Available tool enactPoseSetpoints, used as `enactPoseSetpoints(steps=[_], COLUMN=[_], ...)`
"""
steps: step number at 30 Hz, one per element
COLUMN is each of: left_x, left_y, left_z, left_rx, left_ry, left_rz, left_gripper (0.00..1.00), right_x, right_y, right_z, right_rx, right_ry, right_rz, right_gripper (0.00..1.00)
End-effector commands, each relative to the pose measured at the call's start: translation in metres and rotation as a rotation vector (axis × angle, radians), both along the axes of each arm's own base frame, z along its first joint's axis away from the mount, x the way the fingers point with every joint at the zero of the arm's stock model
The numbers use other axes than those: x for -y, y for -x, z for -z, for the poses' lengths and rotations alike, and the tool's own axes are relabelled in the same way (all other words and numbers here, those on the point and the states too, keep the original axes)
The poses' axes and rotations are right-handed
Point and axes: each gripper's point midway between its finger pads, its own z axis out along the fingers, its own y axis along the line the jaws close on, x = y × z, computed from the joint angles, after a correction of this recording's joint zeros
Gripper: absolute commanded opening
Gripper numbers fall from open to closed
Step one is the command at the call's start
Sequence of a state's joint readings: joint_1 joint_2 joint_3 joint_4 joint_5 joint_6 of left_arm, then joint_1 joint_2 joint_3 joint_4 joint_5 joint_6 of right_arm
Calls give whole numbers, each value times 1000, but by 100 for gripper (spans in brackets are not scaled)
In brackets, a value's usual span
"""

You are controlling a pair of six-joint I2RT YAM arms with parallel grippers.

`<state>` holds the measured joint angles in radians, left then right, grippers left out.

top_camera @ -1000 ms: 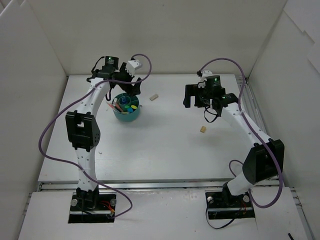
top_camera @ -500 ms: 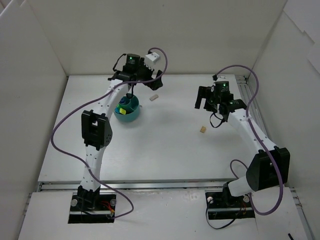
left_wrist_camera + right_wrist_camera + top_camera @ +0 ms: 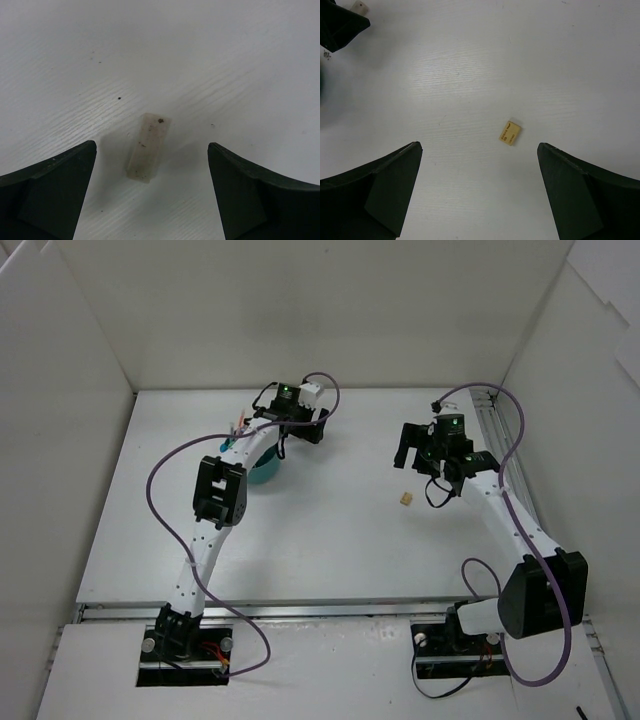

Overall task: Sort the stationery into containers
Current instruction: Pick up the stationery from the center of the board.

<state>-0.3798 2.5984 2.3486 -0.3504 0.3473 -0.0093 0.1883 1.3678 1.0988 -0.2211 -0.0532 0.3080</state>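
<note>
Hovering over the table point(image 3: 330, 540), our left gripper point(image 3: 298, 430) sits at 1 o'clock of the teal tub point(image 3: 266, 474), which our left arm partly hides. From the wrist we see its jaws spread wide and holding nothing. The white eraser point(image 3: 148, 147) lies flat between the two fingers, touching neither, with its long side running toward 12 o'clock. Pink pens point(image 3: 238, 424) poke out at the tub's 11 o'clock. Our right gripper point(image 3: 415, 452) hangs at 3 o'clock of the tub, also released and empty. The tan eraser point(image 3: 510, 133) lies on the table beneath it, at 2 o'clock from the gap's middle, nearer the right finger, touching nothing.
</note>
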Motion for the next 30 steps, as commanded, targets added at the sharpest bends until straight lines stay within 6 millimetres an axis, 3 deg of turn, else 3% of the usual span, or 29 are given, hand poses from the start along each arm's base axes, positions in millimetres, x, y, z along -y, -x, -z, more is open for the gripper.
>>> enactPoseSetpoints(steps=[1,14,16,19,21,23,30], left_x=[-8,-9,-4,-2,-2,-3,-13], left_y=[-29,1,3,8,9,8,4], left_z=[-98,-66,-70,-59,-37,-35,-34], left_rx=[208,69,62,16,-12,-59,-48], left_ry=[50,-25,-9,0,-10,-2,-21], left_rz=[-104,5,25,35,35,-8,-89], left_gripper=[89,71,67,65,64,57,60], right_x=[2,12,14,18,19,20,30], right_y=[-2,3,5,7,8,10,16], right_z=[-19,-18,-19,-23,-29,-31,-48], right_rx=[64,53,56,63,76,81,127], right_ry=[-29,-45,-47,-53,-57,-55,-56], right_rz=[13,45,51,66,66,68,100], right_gripper=[98,98,98,98,98,98,98])
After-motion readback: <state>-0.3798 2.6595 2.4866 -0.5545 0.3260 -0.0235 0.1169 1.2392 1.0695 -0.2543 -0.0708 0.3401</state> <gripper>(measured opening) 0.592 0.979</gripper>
